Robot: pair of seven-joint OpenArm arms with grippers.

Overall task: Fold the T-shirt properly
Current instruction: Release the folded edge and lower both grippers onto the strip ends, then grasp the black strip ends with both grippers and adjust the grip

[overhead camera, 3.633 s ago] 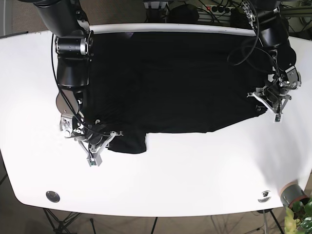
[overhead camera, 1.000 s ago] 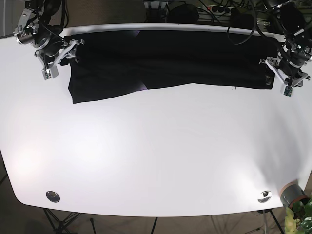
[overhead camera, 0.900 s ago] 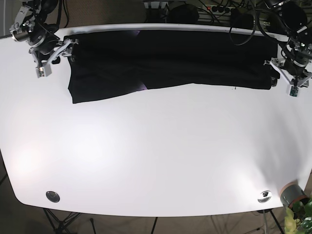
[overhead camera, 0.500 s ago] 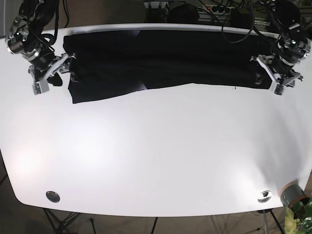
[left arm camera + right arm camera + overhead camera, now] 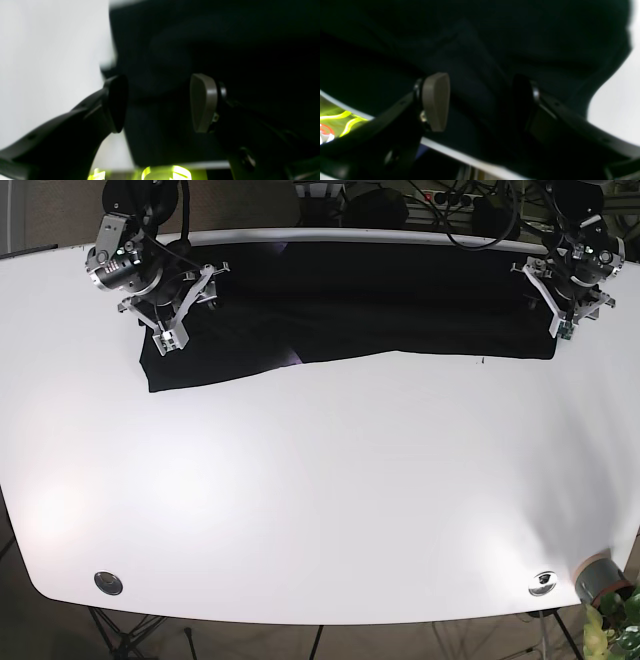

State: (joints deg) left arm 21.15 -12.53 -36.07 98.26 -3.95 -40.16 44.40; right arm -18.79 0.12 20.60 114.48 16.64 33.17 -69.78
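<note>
The black T-shirt (image 5: 350, 300) lies as a wide band along the far edge of the white table (image 5: 320, 480), with its lower left corner hanging lowest. My right gripper (image 5: 188, 306) is over the shirt's left end, on the base view's left. In the right wrist view it (image 5: 480, 101) is open with black cloth (image 5: 495, 37) between and behind the fingers (image 5: 436, 101). My left gripper (image 5: 553, 305) is over the shirt's right end. In the left wrist view it (image 5: 158, 103) is open above the cloth (image 5: 225, 37), whose edge lies by the dark finger (image 5: 117, 103).
Cables and a power strip (image 5: 450, 198) lie behind the table's far edge. Two round fittings (image 5: 108, 582) (image 5: 543, 582) sit near the front corners. A grey pot with a plant (image 5: 600, 578) stands past the front right corner.
The shirt went from spread out to folded along the far edge. In the last half second my right gripper moved right onto the shirt's left end, and my left gripper shifted up over the right end.
</note>
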